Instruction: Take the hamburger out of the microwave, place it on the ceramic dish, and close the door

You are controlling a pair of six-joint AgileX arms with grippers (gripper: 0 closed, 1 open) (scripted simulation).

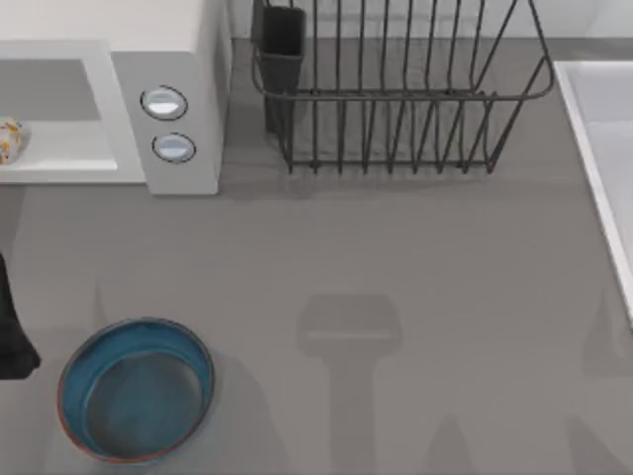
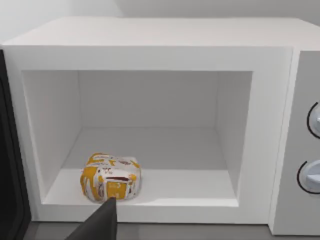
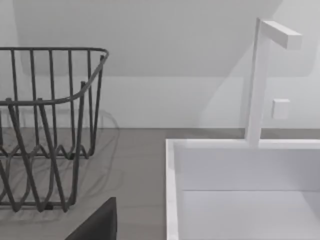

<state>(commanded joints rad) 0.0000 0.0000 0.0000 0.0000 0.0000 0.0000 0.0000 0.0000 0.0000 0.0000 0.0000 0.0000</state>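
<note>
One left gripper [image 2: 100, 225] fingertip nears the hamburger [image 2: 111, 177].

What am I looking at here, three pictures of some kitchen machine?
It is a simulated two-armed AgileX robot at a table. One camera looks down from above; the other two ride on the wrists. From above you see the microwave, a dark wire dish rack, a white sink and the ceramic dish. The left wrist camera faces the open microwave, where the wrapped hamburger sits on the oven floor. A dark tip of the left tool shows in front of it. Nothing is held yet.
</note>
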